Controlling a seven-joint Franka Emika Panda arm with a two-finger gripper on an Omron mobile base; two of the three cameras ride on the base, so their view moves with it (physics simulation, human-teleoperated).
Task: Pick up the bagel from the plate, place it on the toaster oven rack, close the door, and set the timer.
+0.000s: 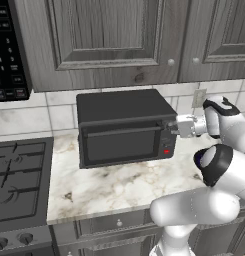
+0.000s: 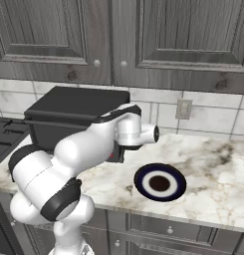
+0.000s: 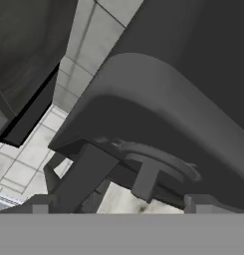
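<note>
— Where's the toaster oven (image 1: 125,127), and is it open?

— It sits toward the back edge of the marble counter (image 1: 119,187), against the tiled wall, just right of the stove (image 1: 20,182). The door (image 1: 121,144) is up and shut, its thin bar handle along the top edge, so the inside is hidden behind the dark glass. A narrow control strip runs down the right side of the front, with a small red light (image 1: 166,151) near the bottom.

— And the gripper?

— The gripper (image 1: 172,126) is at the upper right corner of the oven's front, right at the control strip. In the hand view a round knob (image 3: 156,172) with a raised bar across it lies just past the finger tips (image 3: 41,205), very close. Whether the jaws are closed on it or only beside it, I cannot tell — the tips barely show.

— The plate?

— The plate (image 2: 160,182) lies flat near the counter's front edge, to the right of the oven and well apart from it; its dark centre and white ring show bare.

— Any writing to read?

— The microwave panel (image 1: 8,50) at upper left has white button markings, too small to read. A wall outlet (image 2: 183,108) sits on the tiles behind the plate.
</note>
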